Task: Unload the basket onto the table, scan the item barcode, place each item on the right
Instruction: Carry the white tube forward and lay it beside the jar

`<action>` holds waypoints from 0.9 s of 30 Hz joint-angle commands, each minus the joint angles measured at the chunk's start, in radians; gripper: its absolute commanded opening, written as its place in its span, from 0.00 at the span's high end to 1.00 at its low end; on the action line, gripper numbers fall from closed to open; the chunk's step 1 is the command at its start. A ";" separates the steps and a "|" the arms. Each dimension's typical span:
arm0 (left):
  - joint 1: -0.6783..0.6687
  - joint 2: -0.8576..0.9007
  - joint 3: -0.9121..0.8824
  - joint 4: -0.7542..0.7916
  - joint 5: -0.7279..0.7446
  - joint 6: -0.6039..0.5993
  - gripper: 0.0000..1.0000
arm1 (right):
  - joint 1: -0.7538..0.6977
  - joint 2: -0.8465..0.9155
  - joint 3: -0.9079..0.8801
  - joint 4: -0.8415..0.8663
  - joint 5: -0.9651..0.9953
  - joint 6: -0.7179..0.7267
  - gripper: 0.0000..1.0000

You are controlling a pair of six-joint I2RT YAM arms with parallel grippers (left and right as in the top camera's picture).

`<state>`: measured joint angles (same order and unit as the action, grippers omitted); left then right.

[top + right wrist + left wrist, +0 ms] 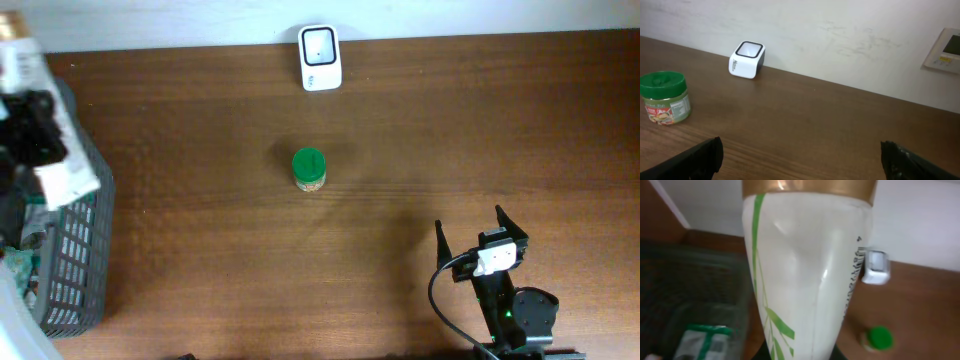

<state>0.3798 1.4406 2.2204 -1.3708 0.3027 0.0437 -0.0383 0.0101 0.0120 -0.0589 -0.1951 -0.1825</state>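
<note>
My left gripper [30,122] hangs above the basket at the far left, shut on a white tube [22,70] with green leaves and a gold cap. This tube [805,270] fills the left wrist view, and black barcode print [857,262] shows along its right edge. Only dark slivers of the fingers show at the bottom beside my left gripper [802,356]. The white scanner [320,57] stands at the table's far edge, also seen past the tube [875,266] and from the right wrist [746,60]. My right gripper [480,232] rests open at the front right, holding nothing [802,160].
A green-lidded jar [308,168] [877,338] [664,97] stands mid-table, in front of the scanner. A grey mesh basket [80,260] with packaged items [705,342] takes up the left edge. A white wall runs behind the table.
</note>
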 commanded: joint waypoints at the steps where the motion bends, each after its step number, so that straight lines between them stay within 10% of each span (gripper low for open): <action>1: -0.098 0.042 -0.023 -0.023 0.005 -0.026 1.00 | 0.007 -0.006 -0.006 -0.005 0.005 0.007 0.02; 9: -0.322 0.094 -0.334 0.051 -0.032 -0.122 1.00 | 0.007 -0.006 -0.006 -0.005 0.005 0.007 0.02; 20: -0.534 0.114 -1.040 0.720 -0.136 -0.384 1.00 | 0.007 -0.006 -0.006 -0.005 0.005 0.007 0.02; 27: -0.613 0.248 -1.173 0.944 -0.144 -0.418 1.00 | 0.007 -0.006 -0.006 -0.005 0.005 0.007 0.02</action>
<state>-0.2039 1.6264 1.0599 -0.4759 0.1696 -0.3325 -0.0383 0.0101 0.0120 -0.0593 -0.1955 -0.1833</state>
